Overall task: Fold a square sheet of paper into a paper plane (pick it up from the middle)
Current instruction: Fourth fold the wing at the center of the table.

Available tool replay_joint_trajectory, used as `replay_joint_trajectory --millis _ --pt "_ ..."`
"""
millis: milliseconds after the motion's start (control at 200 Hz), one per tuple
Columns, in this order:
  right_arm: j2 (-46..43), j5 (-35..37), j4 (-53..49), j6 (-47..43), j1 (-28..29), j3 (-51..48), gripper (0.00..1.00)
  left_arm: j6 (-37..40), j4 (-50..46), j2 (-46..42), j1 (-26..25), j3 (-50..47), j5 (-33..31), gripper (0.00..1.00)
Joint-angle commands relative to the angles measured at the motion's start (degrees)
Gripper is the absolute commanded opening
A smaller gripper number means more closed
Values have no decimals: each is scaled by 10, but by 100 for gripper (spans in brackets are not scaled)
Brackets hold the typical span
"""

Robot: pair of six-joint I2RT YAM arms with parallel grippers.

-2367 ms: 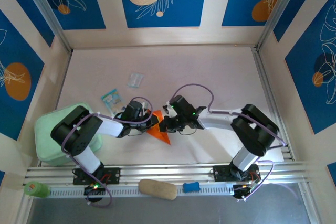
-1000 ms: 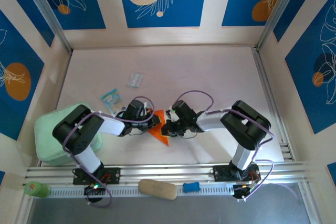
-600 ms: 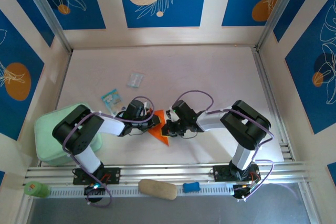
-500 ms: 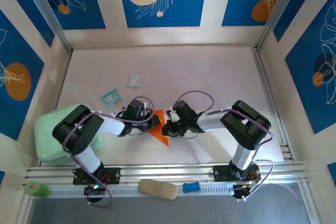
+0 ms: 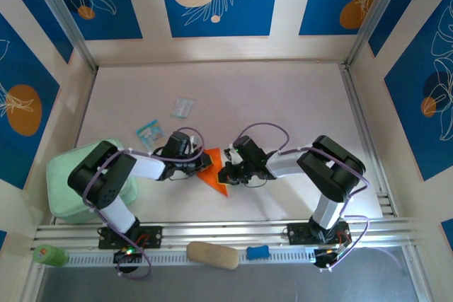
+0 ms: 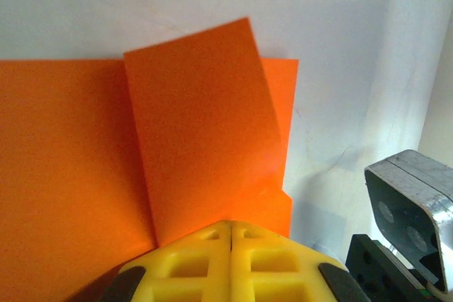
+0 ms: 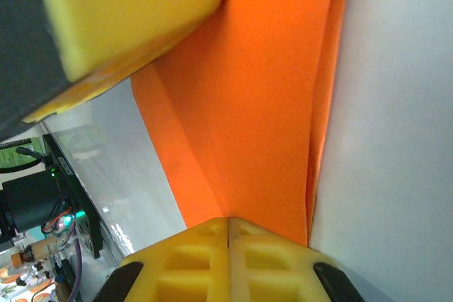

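Observation:
The orange sheet of paper (image 5: 215, 175) lies creased on the white table as a pointed shape, its tip toward the near edge. In the left wrist view a folded flap of the paper (image 6: 202, 129) lies over the lower layer. My left gripper (image 5: 202, 163) is shut, its yellow tips (image 6: 231, 228) resting on that flap's near edge. My right gripper (image 5: 225, 170) faces it from the right, also shut, with its tips (image 7: 228, 223) on the paper (image 7: 262, 97) by a long crease. No paper shows between either pair of jaws. The left gripper's yellow finger (image 7: 120, 12) sits close opposite.
A blue-and-white packet (image 5: 148, 132) and a clear wrapper (image 5: 182, 107) lie behind the left arm. A mint green pad (image 5: 65, 187) sits at the left wall. On the front rail lie a beige block (image 5: 212, 254), a small blue piece (image 5: 257, 252) and a green bottle (image 5: 44, 254).
The right arm's elbow has swung in and its gripper has come down onto the paper. The left wrist has shifted slightly. Both grippers are shut, the right one now on a spot of paper nearer the front.

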Motion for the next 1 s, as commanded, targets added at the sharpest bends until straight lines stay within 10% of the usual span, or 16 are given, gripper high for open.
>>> replay_joint_trajectory --millis 0,995 --pt "30 26 -81 -7 4 -27 1 27 -57 -4 21 -3 -27 0" --pt "28 26 -91 -11 5 -14 0 53 -119 -110 38 -6 -24 0"
